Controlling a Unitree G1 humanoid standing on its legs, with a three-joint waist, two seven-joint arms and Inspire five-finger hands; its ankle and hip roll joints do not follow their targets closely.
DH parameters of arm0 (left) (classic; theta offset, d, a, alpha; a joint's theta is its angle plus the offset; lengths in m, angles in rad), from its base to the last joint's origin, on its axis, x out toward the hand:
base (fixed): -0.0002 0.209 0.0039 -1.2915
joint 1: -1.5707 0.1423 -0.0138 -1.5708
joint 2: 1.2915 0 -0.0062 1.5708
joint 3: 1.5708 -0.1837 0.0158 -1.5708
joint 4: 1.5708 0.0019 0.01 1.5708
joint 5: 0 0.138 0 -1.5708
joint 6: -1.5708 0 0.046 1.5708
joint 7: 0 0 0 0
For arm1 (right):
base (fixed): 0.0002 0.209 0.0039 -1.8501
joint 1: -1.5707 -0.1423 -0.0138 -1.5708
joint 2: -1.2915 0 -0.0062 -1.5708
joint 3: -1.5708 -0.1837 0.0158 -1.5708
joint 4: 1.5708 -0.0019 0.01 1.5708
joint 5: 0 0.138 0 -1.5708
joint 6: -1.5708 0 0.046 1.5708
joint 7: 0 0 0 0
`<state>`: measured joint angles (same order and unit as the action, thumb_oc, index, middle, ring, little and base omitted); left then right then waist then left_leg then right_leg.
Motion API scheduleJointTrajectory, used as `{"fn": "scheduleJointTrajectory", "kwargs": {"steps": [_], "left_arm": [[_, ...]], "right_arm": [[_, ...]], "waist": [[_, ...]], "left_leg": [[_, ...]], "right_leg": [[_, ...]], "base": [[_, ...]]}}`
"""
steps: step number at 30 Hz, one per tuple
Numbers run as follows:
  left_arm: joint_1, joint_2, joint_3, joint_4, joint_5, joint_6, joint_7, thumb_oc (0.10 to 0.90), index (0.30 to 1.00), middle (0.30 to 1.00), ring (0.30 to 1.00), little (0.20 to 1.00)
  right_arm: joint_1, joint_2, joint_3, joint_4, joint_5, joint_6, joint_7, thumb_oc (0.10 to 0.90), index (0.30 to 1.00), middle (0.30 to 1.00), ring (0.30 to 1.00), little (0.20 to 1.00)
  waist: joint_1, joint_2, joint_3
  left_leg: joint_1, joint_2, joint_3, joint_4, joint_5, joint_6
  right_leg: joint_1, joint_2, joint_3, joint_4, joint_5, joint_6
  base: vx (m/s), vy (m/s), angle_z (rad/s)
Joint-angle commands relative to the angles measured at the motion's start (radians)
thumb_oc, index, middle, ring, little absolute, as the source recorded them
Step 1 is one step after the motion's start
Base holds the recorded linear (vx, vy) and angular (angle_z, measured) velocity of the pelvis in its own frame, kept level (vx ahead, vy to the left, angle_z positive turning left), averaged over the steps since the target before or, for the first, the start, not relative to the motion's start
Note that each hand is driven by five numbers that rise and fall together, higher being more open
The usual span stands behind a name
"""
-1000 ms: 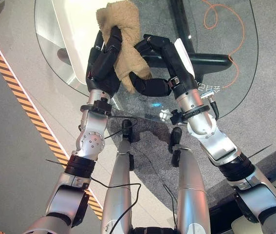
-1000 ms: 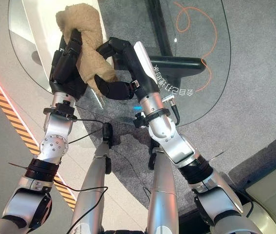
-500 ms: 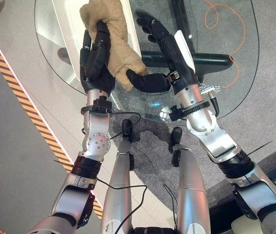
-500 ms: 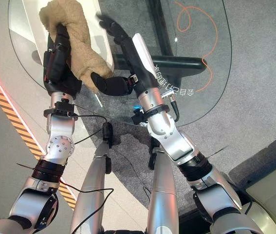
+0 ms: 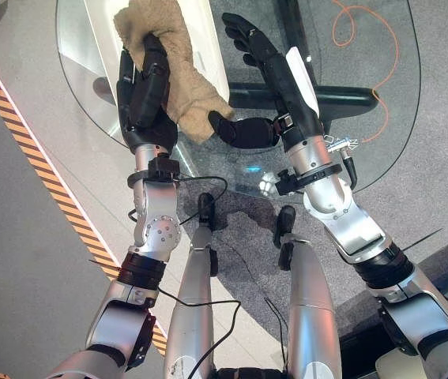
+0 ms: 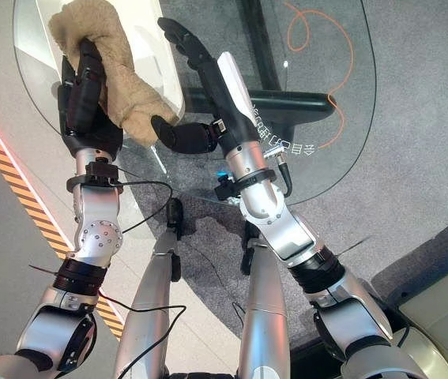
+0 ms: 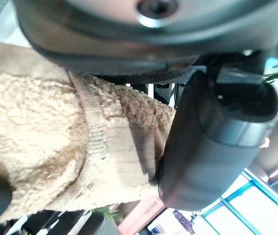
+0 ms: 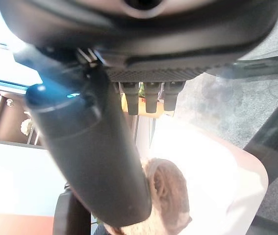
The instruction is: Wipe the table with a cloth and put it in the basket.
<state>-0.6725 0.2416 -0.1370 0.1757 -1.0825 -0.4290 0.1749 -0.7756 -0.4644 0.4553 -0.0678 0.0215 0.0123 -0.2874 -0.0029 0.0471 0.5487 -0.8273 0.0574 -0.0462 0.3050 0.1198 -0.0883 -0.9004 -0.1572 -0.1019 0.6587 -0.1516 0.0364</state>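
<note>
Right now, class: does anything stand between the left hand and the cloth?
Nothing does. The left hand is already curled round the cloth above the glass table. The right hand is open beside it.

We are seeing a fluffy tan cloth, rough and woolly like a towel, with a flat woven strip along its edge. The left hand is curling round it, and that hand is looking like dark, matt plastic. The right hand, just beside the cloth, is showing smooth dark plastic with a white, shiny cover. Under both hands, the table is looking like clear, glossy glass. Below it, the floor is looking like rough grey carpet.
</note>
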Motion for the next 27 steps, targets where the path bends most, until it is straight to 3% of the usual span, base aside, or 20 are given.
{"fn": "scheduleJointTrajectory", "kwargs": {"steps": [1,15,27], "left_arm": [[-0.122,0.024,0.064,-0.160,0.112,-0.157,-0.006,0.100,0.300,0.300,0.300,0.200],[-0.126,0.050,0.097,-0.118,0.249,-0.212,0.108,0.100,0.300,0.300,0.300,0.200],[-0.137,0.109,0.127,-0.051,0.364,-0.247,0.195,0.100,0.300,0.300,0.300,0.200]], "right_arm": [[-0.118,0.045,-0.088,-0.135,-0.043,-0.092,-0.052,0.800,0.900,0.900,0.900,0.900],[-0.085,0.027,-0.131,-0.101,-0.077,-0.123,-0.187,0.800,0.900,0.900,0.900,0.900],[-0.003,-0.018,-0.219,0.043,-0.100,-0.129,-0.446,0.800,0.900,0.900,0.900,0.900]], "waist": [[0.021,-0.011,-0.029],[0.013,-0.009,-0.029],[-0.008,-0.006,-0.029]], "left_leg": [[-0.004,-0.037,0.058,0.120,-0.121,0.054],[0.004,-0.035,0.062,0.118,-0.124,0.052],[0.010,-0.025,0.072,0.115,-0.130,0.051]], "right_leg": [[0.033,0.034,-0.013,-0.129,0.086,0.025],[0.039,0.035,-0.005,-0.131,0.083,0.026],[0.038,0.031,0.004,-0.132,0.084,0.030]], "base": [[0.00,0.000,0.00],[0.00,0.000,0.00],[0.00,0.003,0.00]]}}
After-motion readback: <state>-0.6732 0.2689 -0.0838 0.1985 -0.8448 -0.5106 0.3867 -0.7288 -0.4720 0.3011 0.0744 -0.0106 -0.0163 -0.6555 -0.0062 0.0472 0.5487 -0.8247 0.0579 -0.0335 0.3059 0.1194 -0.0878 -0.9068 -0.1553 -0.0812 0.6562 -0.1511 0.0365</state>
